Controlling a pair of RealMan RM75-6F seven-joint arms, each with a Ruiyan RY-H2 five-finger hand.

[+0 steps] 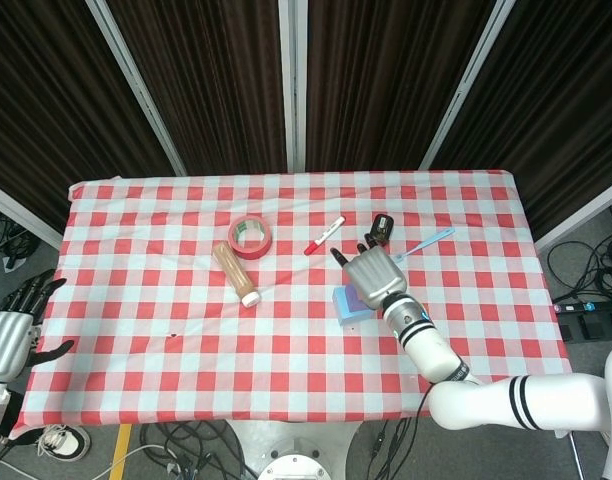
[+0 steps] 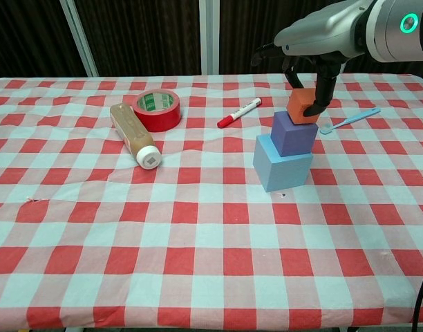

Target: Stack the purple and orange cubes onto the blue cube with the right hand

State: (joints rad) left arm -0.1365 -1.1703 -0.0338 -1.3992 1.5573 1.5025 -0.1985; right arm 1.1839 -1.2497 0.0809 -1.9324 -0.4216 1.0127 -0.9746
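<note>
1. Three cubes form one stack on the worktop (image 2: 198, 277): the blue cube (image 2: 282, 162) at the base, the purple cube (image 2: 293, 133) on it, the orange cube (image 2: 301, 106) on top.
2. The right robot hand (image 2: 314, 83) reaches down from above, fingers clamped on the orange cube. The cube sits directly below the hand and touches the purple cube; whether it is fully seated cannot be confirmed.
3. Judgement: the next move is release, then a straight upward retreat.
4. The left robot hand (image 1: 16, 325) rests well left of the blue cube, at the worktop edge, fingers apart, holding nothing.
5. The red tape roll (image 2: 157, 109) left of the blue cube carries green print, unreadable.
</note>
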